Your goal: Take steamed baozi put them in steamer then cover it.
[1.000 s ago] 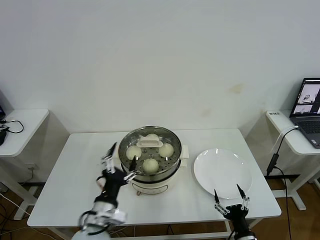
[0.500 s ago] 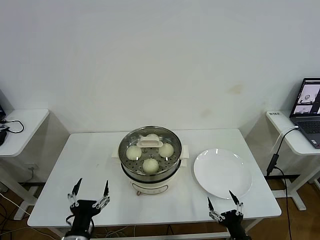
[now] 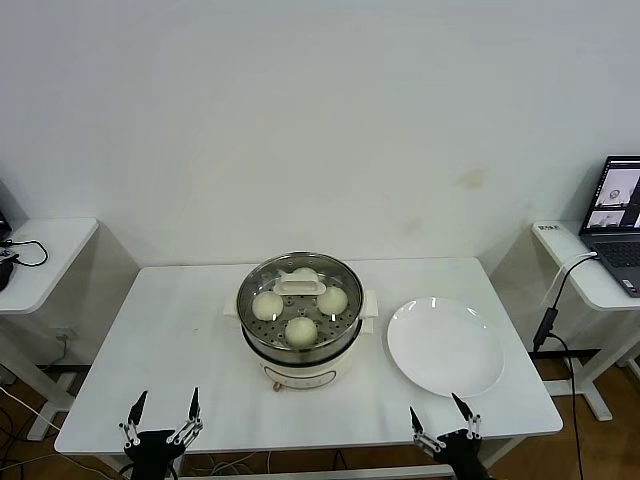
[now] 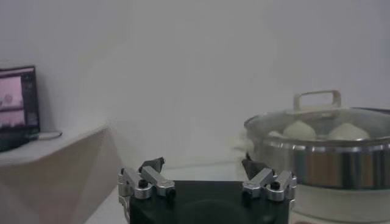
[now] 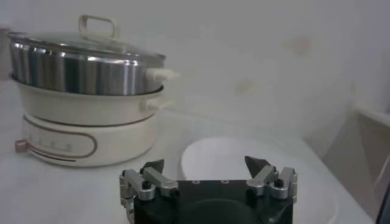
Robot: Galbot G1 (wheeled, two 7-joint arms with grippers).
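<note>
Steamer (image 3: pixel 300 345) sits mid-table on its cream base, glass cover (image 3: pixel 300 290) seated on the pot rim, bar handle up. Steamed baozi (image 3: pixel 301 330) visible through the glass, resting on the perforated tray; three clear, a fourth partly hidden behind the handle. Left wrist view shows the same: cover (image 4: pixel 320 115) on, buns (image 4: pixel 301 129) under it. Right wrist view: steamer (image 5: pixel 85 91) lidded, empty white plate (image 5: pixel 207 161) just beside it.

Plate (image 3: pixel 445 347) lies on the table (image 3: pixel 170 330) to the robot's right of the steamer, near but not touching.

Left gripper (image 3: pixel 160 425) at the near table edge, left of the steamer, well apart, fingers spread, holding nothing. Right gripper (image 3: pixel 440 428) at the near edge, just in front of the plate, fingers also spread and empty.

Laptop (image 3: pixel 618 215) on the side desk far right.
</note>
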